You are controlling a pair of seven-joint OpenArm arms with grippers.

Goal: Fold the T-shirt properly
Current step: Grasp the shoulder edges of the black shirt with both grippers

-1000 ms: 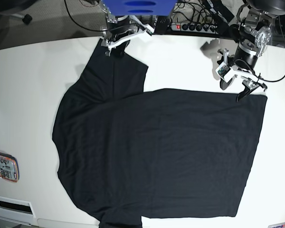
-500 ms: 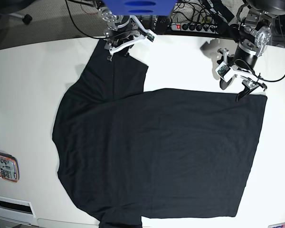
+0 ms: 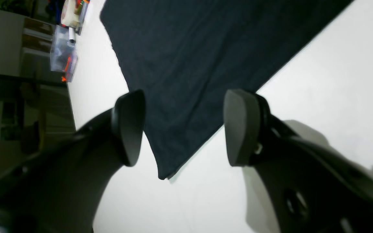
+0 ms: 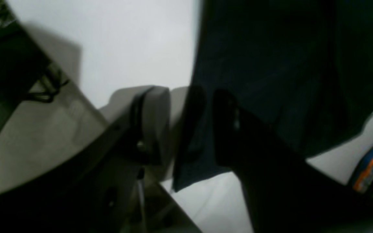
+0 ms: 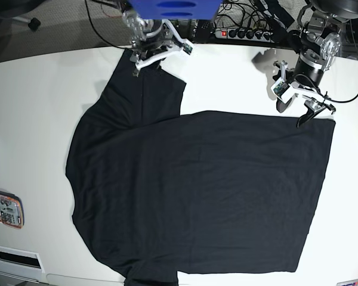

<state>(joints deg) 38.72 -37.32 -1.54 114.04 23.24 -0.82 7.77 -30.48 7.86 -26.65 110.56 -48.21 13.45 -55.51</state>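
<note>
The black T-shirt [image 5: 197,190] lies spread flat on the white table [image 5: 36,107], one sleeve pointing to the far edge. At that sleeve's end is my right gripper [image 5: 148,64]. In the right wrist view the right gripper [image 4: 189,129] stands a little open, with the T-shirt's [image 4: 270,64] edge on the table below showing between its fingers. My left gripper [image 5: 292,115] hovers open over the shirt's far right corner. In the left wrist view the left gripper [image 3: 180,129] straddles the T-shirt's [image 3: 189,48] corner without touching it.
A power strip [image 5: 241,34] and cables run along the far edge behind both arms. An orange-and-white device [image 5: 5,208] and a white box [image 5: 15,259] sit at the near left. A plastic box of clutter [image 3: 63,48] shows beyond the shirt.
My right gripper has sunk slightly and its jaws have narrowed above the sleeve's edge. The left arm and the shirt's body have not moved.
</note>
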